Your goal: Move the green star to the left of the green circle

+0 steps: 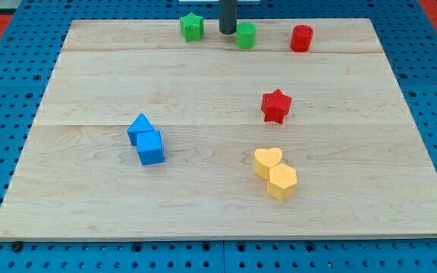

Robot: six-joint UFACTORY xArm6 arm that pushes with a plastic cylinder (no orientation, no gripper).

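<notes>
The green star (192, 27) sits near the view's top edge of the wooden board (203, 205), left of centre. The green circle (246, 35) sits a short way to its right. My tip (227, 30) is down between the two, close against the green circle's left side and a small gap to the right of the green star. The dark rod rises out of the view's top.
A red cylinder (301, 38) stands right of the green circle. A red star (276, 106) lies right of centre. A blue triangle (139, 127) and blue cube (150, 147) touch at the left. A yellow heart (267, 161) and yellow hexagon (282, 182) touch at the bottom right.
</notes>
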